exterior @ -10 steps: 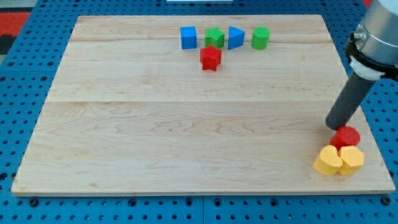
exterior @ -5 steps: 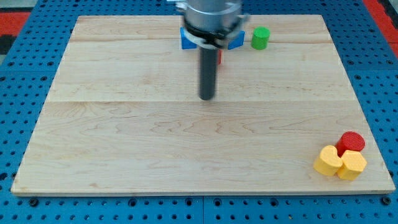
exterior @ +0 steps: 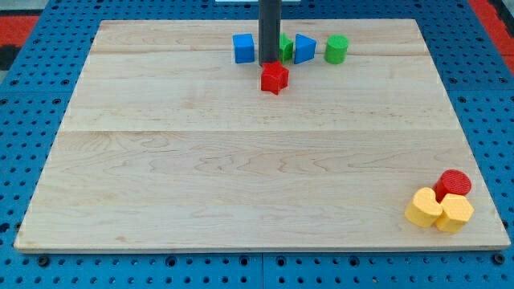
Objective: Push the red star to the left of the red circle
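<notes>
Red star [exterior: 274, 78] sits near the top centre of the wooden board [exterior: 201, 177], my tip [exterior: 268, 63] touching its upper edge; the rod has no fingers. Red circle [exterior: 454, 183] lies at lower right, touching two yellow blocks [exterior: 438, 210].

The site was a robotics lab bench. A wooden board [exterior: 241, 185] lay on a blue perforated mounting plate [exterior: 24, 104], carrying small coloured test blocks [exterior: 440, 205], with red matting [exterior: 16, 28] at the corners.
</notes>
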You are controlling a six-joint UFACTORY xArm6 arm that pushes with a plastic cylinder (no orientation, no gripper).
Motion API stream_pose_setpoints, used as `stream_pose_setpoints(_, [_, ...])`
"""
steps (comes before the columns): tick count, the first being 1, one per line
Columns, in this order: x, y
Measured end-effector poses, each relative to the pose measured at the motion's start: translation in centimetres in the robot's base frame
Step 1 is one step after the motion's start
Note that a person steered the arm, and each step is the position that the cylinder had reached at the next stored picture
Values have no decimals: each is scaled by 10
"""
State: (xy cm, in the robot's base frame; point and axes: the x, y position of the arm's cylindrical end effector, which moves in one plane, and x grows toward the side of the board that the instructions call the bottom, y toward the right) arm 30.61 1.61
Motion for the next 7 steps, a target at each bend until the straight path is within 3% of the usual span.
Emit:
stream_pose_setpoints(4, [86, 0])
stream_pose_setpoints(7, [120, 104])
